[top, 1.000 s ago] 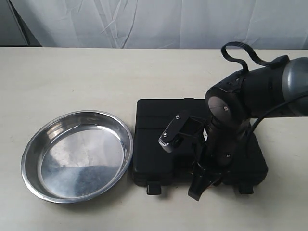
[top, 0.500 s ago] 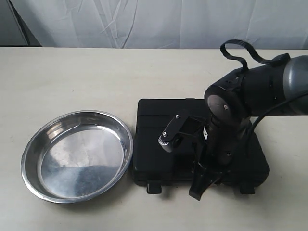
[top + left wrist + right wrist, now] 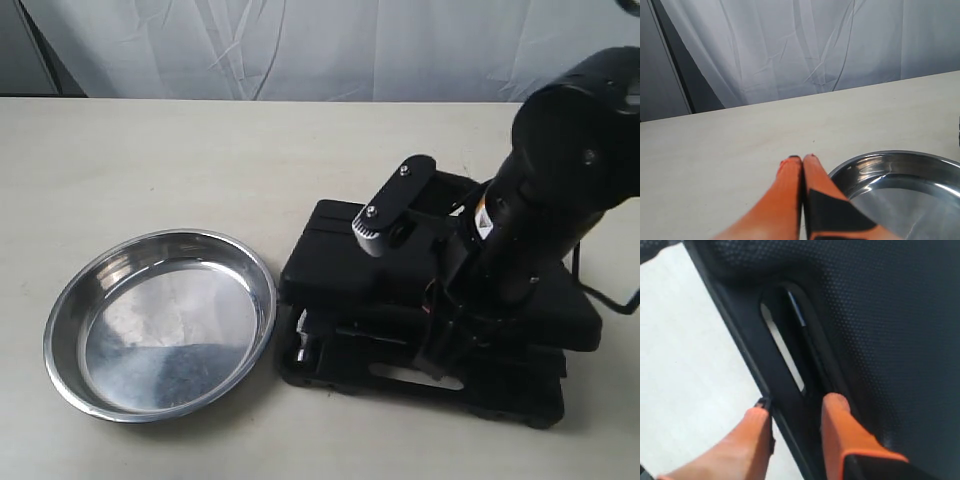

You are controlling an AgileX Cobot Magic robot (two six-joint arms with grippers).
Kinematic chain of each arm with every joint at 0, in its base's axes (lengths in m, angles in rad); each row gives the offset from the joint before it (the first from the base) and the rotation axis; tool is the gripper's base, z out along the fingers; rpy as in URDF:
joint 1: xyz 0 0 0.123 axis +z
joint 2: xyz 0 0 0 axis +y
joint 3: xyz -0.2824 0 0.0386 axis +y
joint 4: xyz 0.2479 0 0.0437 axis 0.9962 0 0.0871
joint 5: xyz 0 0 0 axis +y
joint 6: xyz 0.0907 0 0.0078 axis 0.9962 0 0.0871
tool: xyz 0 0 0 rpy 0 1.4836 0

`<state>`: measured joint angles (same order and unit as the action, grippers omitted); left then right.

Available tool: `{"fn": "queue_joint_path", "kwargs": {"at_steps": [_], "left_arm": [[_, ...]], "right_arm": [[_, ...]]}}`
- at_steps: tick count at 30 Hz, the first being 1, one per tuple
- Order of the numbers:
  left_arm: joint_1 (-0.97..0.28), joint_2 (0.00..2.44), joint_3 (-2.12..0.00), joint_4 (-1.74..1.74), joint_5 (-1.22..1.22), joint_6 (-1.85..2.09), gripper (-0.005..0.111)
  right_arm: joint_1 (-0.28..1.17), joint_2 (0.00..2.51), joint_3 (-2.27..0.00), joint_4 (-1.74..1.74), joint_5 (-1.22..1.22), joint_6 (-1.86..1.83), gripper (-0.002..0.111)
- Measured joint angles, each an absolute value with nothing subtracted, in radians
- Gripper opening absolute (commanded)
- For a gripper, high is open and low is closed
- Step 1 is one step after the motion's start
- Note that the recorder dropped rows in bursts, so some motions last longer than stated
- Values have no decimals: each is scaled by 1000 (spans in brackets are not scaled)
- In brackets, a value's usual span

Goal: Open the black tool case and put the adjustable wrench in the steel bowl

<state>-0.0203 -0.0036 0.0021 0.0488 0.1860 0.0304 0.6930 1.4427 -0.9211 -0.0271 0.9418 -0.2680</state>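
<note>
Gripping now: your right claw (image 3: 797,410) pinches the front rim of the case (image 3: 340,250) beside its handle cut-out, with one orange finger on each side.
Case: one, lower right of the exterior view, on the table (image 3: 150,150). Its lid is tilted up at the front, with a dark gap beneath.
Wrench: you cannot pick it out, since the gap shows only dim shapes.
Bowl (image 3: 160,330): one, lower left, just beside the case, its shiny bottom showing.
Left claw (image 3: 802,161): closed, its two orange fingers pressed together, holding no object, high above the table.
Arms in the exterior view: one, over the case.
</note>
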Motion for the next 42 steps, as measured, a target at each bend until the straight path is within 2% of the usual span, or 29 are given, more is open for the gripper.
{"fn": "queue_joint_path", "kwargs": {"at_steps": [9,19,22,25,26,27,28,30,31,32,37,42], "left_arm": [[-20,-4,2,49,186,30,0],[-20,-4,2,49,186,30,0],[-20,-4,2,49,186,30,0],[-20,-4,2,49,186,30,0],[-20,-4,2,49,186,30,0],[-20,-4,2,49,186,30,0],[-20,-4,2,49,186,30,0],[-20,-4,2,49,186,30,0],[-20,-4,2,49,186,30,0],[-20,-4,2,49,186,30,0],[-20,-4,2,49,186,30,0],[-20,-4,2,49,186,30,0]], "right_arm": [[701,1326,-995,-428,893,55,0],[693,1336,-1027,-882,868,296,0],[692,1371,-1027,-916,870,311,0],[692,1394,-1027,-638,897,289,0],[691,1400,-1027,-438,922,170,1],[691,1407,-1027,-329,938,93,6],[691,1424,-1027,-180,963,-28,11],[691,1460,-1027,-98,975,-95,31],[691,1476,-1027,-88,977,-104,46],[691,1509,-1027,-66,979,-116,49],[691,1606,-1021,0,983,-140,47],[691,1679,-951,10,878,-153,47]]}}
